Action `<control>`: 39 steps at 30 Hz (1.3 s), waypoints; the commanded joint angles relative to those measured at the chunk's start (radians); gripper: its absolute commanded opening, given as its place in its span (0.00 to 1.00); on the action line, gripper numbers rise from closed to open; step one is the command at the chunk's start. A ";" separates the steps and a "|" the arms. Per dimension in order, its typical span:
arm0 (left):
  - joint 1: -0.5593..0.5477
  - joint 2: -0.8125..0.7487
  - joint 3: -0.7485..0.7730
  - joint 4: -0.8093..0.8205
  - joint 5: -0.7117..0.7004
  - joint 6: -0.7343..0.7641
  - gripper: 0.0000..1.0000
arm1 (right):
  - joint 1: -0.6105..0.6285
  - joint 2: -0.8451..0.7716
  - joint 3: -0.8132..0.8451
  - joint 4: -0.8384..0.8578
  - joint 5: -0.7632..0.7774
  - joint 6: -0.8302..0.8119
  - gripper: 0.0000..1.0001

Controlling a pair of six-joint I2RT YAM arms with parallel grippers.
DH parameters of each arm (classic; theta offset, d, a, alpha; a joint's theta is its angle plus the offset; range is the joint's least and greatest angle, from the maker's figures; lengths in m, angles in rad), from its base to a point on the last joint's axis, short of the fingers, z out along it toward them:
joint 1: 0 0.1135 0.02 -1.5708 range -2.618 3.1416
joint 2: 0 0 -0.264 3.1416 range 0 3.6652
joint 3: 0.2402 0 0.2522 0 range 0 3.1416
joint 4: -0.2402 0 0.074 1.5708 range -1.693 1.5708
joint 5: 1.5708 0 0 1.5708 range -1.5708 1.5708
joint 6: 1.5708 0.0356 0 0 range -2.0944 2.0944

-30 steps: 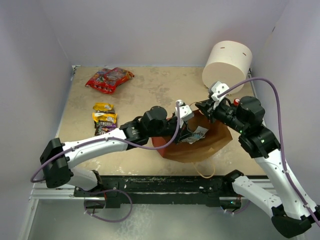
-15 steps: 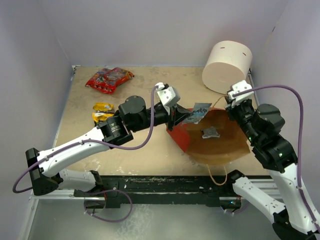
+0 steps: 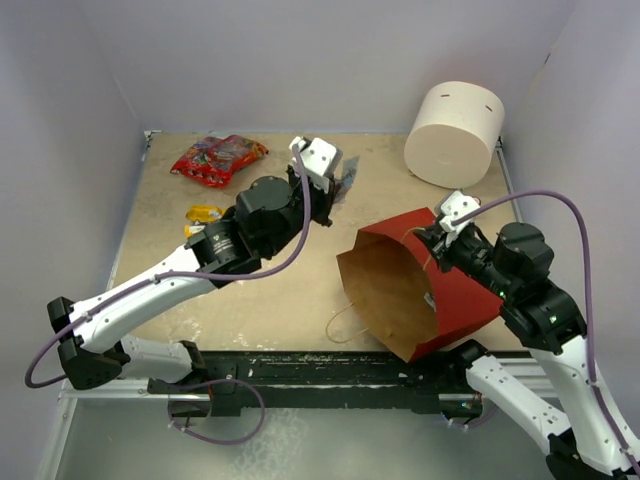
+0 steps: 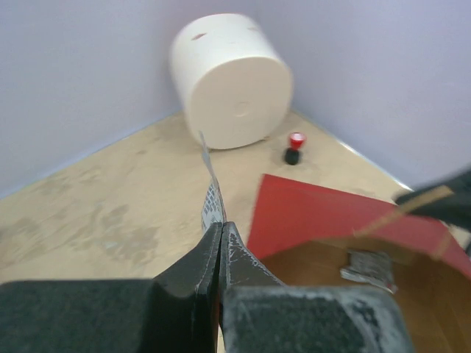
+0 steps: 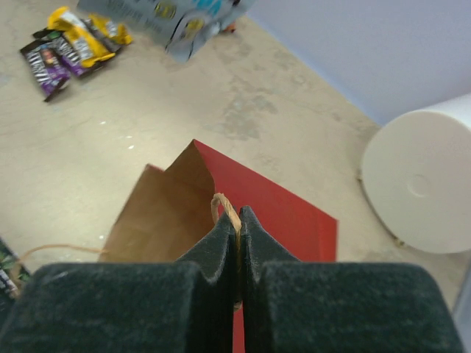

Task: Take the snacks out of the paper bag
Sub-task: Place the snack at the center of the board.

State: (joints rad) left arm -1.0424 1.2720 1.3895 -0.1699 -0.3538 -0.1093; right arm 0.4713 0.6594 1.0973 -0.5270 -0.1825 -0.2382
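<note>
Desk: tan, scuffed.
Bag: lay tipped at the near right, mouth toward the left. The right pincer was clenched on its string handle. Light, floppy paper, best steadied by handle or rim.
Red snack bag: far left of the desk, outside the bag.
Silver packet: nipped by one edge in the left pincer, aloft and clear of the bag. Thin, crinkly, likely slippery.
Yellow wrappers: on the desk, left.
Grey packet: inside the bag, lying flat; take it by an edge.

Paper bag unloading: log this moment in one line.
left jaws: shut on silver packet | right jaws: shut on handle | paper bag: grey packet inside
</note>
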 commanded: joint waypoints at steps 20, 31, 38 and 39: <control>0.265 0.372 -0.155 0.207 -0.304 0.647 0.00 | 0.002 0.024 0.041 0.074 0.033 0.051 0.00; 0.381 0.676 -0.141 0.369 -0.315 0.922 0.00 | 0.001 -0.010 0.039 0.068 0.066 0.058 0.00; 0.391 0.629 -0.122 0.069 -0.162 0.588 0.40 | 0.001 -0.014 0.017 0.091 0.062 0.059 0.00; 0.390 0.601 -0.128 0.032 -0.124 0.536 0.44 | 0.001 -0.012 0.014 0.097 0.059 0.057 0.00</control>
State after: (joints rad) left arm -0.6559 1.9762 1.2335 0.0257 -0.6128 0.6472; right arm 0.4713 0.6521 1.0958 -0.5076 -0.1238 -0.1898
